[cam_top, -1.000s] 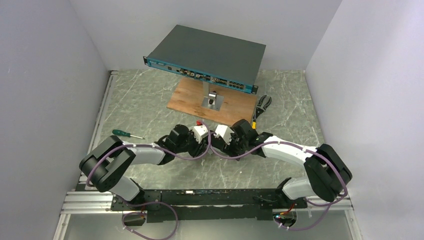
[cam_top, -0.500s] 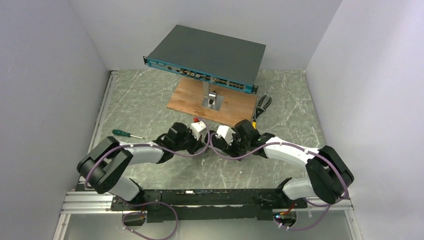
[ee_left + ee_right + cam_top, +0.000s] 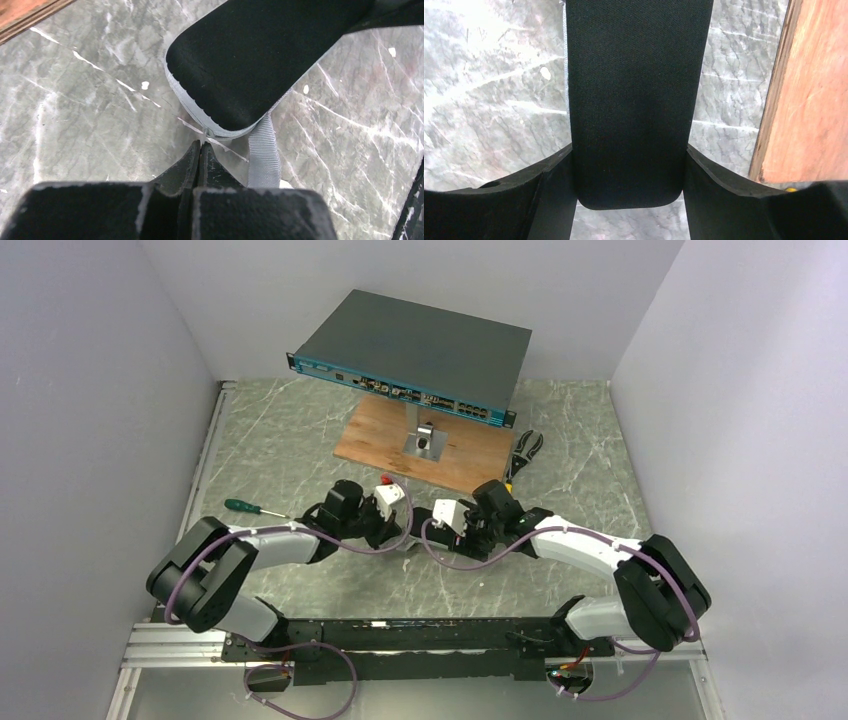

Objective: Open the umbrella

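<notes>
The umbrella is in its dark oval capsule case (image 3: 260, 55), lying on the marble table between my two grippers. Canopy, shaft and handle do not show. My right gripper (image 3: 629, 150) is shut on the case (image 3: 634, 95), its fingers (image 3: 549, 185) pressed to both sides near the rounded end. My left gripper (image 3: 200, 145) is shut, jaws pressed together, with its tips right at the grey zip (image 3: 206, 132) on the case's other end. Whether a zip pull is pinched does not show. A grey strap (image 3: 264, 150) hangs from that end. From above, the left gripper (image 3: 398, 525) and right gripper (image 3: 452, 525) face each other.
A grey-teal network switch (image 3: 415, 348) stands on a post over a wooden board (image 3: 372, 435) behind the grippers. The board's edge (image 3: 774, 100) is close on the right gripper's right. A green screwdriver (image 3: 250, 508) lies left, pliers (image 3: 522, 453) right of the board.
The left gripper's jaws have closed at the case's zip end, and that wrist has shifted slightly left and back. The right gripper keeps its hold on the case.
</notes>
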